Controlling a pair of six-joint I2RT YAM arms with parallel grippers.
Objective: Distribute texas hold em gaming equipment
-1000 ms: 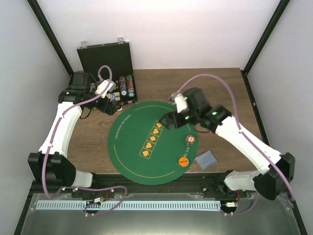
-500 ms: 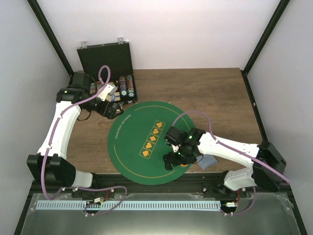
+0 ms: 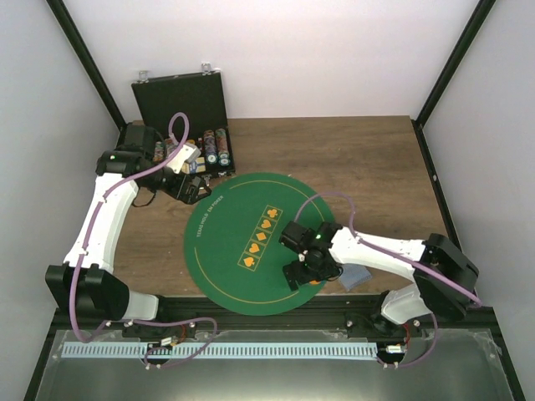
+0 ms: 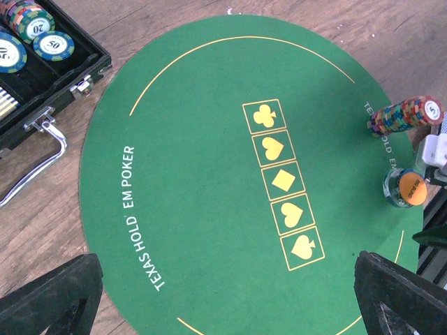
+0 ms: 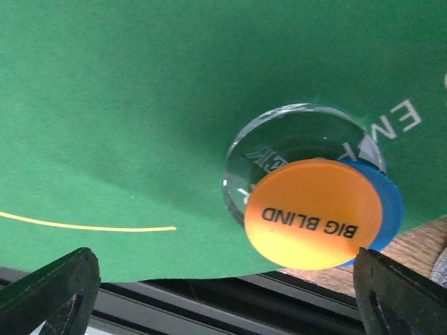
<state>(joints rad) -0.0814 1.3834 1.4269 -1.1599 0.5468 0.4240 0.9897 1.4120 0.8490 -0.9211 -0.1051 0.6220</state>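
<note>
My right jaws spread above orange disc [image 5: 313, 213], lying flat on clear disc [image 5: 279, 136], overlapping blue disc [image 5: 392, 209], lettering upside-down; left jaws spread too.

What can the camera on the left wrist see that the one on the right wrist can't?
Only the left wrist view: the black case holding chips, the five suit boxes and a leaning chip stack. Only the right wrist view: the words BIG BLIND and a blue disc underneath. Both: the green mat, the orange disc overlapping a clear disc.
</note>
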